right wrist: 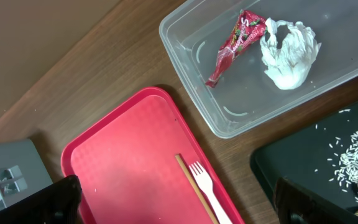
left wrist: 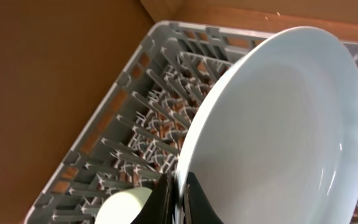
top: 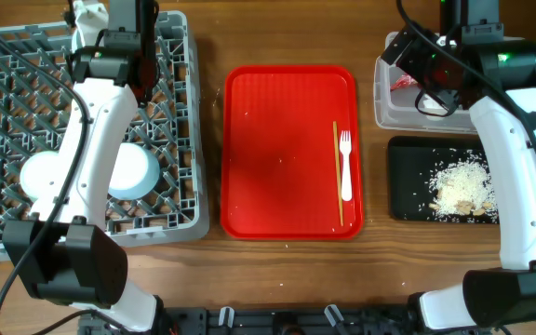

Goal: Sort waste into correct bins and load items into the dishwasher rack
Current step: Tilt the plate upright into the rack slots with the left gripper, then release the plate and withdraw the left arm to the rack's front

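The grey dishwasher rack fills the left of the table, with the red tray in the middle. Over the rack's far part the left gripper pinches the rim of the large white plate, tilted on edge over the pegs. A pale green bowl and a white bowl sit in the rack's near part. At far right the clear tub holds a white napkin and a red wrapper; the right gripper hangs over it, fingers spread wide and empty. Near right, the black tray carries rice scraps. A white fork lies on the red tray's right side
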Available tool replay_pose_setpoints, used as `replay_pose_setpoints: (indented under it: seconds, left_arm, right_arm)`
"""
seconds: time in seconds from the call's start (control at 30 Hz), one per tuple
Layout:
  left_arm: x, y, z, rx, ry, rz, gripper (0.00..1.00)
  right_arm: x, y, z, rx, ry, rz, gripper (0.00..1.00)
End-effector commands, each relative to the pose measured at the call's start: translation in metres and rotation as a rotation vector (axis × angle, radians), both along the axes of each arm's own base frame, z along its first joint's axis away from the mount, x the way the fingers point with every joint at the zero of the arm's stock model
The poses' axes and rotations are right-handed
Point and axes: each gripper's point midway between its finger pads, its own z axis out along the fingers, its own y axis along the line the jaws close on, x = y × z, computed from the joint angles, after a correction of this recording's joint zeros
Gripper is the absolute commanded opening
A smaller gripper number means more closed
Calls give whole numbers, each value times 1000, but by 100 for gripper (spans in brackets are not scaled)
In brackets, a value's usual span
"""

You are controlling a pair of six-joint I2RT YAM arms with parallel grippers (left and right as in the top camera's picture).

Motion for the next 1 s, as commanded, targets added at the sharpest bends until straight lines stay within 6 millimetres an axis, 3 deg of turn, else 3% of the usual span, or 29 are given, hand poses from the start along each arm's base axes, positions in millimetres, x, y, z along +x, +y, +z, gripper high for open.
replay_pose_setpoints:
  seconds: [0.0, 0.6, 0.63, 0.7, 0.8, 0.83, 0.97]
  left_arm:
    - [2, 5, 7, 44, -4, 16, 4]
    - [15, -7, -21, 40, 55, -19, 4]
    - [15, -7, -20, 39, 51, -19, 9]
    - [15, -7, -20, 39, 50, -19, 44]
    - [14, -7, -14, 34, 36, -20, 48]
    - [13, -9, -12, 19, 26, -28, 59]
    - [8, -22, 8, -86, -39, -96, 75]
  right_arm:
    - [2, -4, -3, -20, 5, -9, 100]
    - [2, -4, -3, -21, 5, -9, 100]
    - [2, -4, -3, -20, 5, -9, 100]
    - [2, -4, -3, -20, 5, -9, 100]
    - [2, -4, -3, -21, 5, -9, 100]
    - [2, -4, -3, -21, 5, -9, 100]
    - [2, -4, -3, -21, 5, -9, 100]
